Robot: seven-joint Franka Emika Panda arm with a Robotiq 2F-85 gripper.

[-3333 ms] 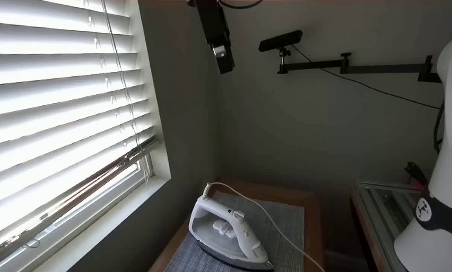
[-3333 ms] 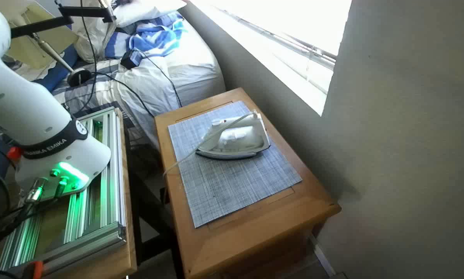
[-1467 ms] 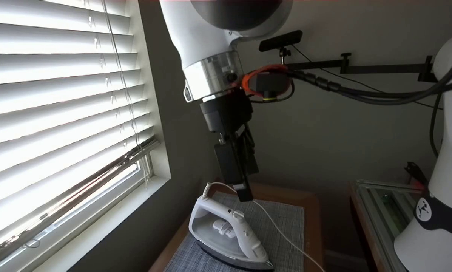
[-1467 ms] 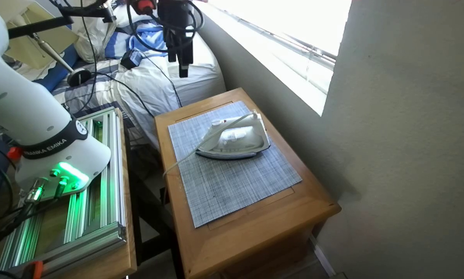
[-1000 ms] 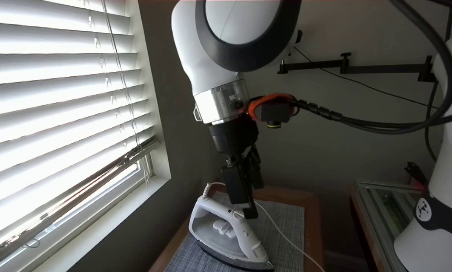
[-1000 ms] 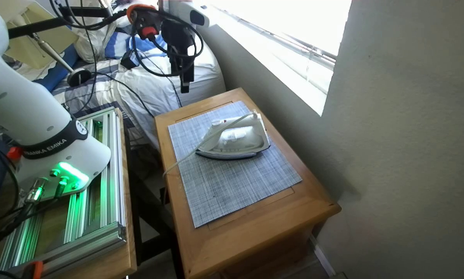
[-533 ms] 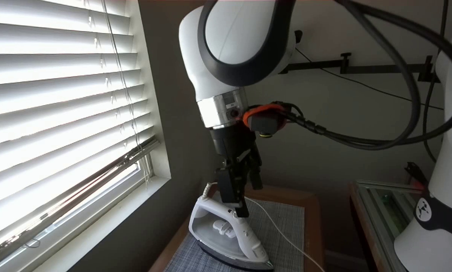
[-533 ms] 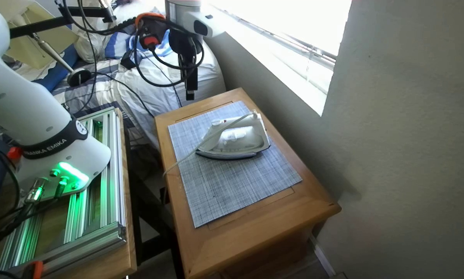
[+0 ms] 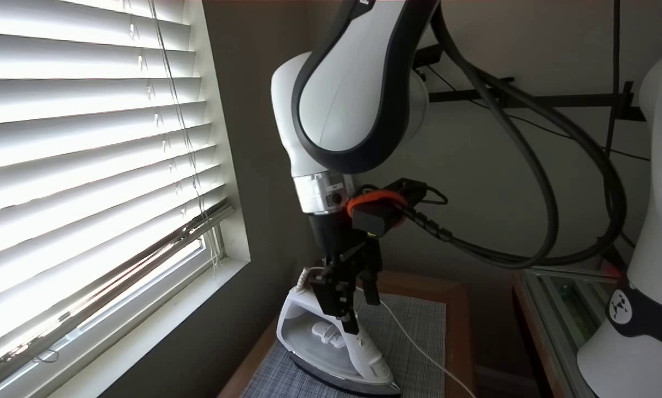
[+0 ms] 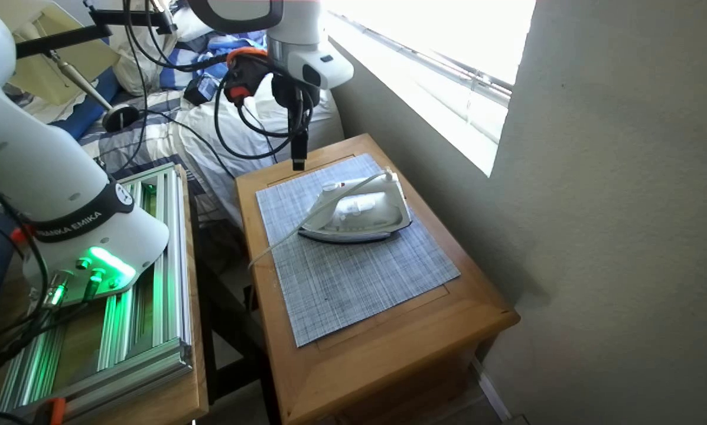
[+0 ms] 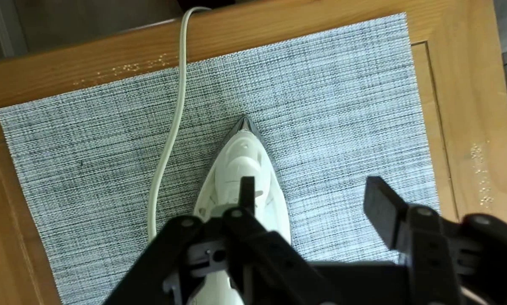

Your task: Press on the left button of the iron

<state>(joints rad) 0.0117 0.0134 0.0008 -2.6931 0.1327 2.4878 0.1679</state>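
The white iron (image 9: 314, 365) lies flat on its soleplate on a grey woven mat, and it also shows in an exterior view (image 10: 365, 209) and the wrist view (image 11: 242, 163). Its white cord (image 10: 297, 230) runs over the table edge. My gripper (image 11: 310, 195) is open and empty. In the wrist view its left finger overlaps the iron's handle, and its right finger is over the mat. In an exterior view the gripper (image 10: 298, 160) hangs above the table, apart from the iron. The gripper (image 9: 358, 315) hides the handle's top knob; the left button cannot be made out.
The grey mat (image 10: 353, 295) lies on a wooden table (image 10: 388, 366) beside a wall and a window with blinds (image 9: 87, 166). The robot base stands on a metal-framed stand (image 10: 173, 260). A bed (image 10: 294, 112) is behind the table. Black cables loop from the arm.
The arm has come down from the upper edge of the exterior views, lowering the gripper towards the iron, lately in small steps. The iron and cord have not moved.
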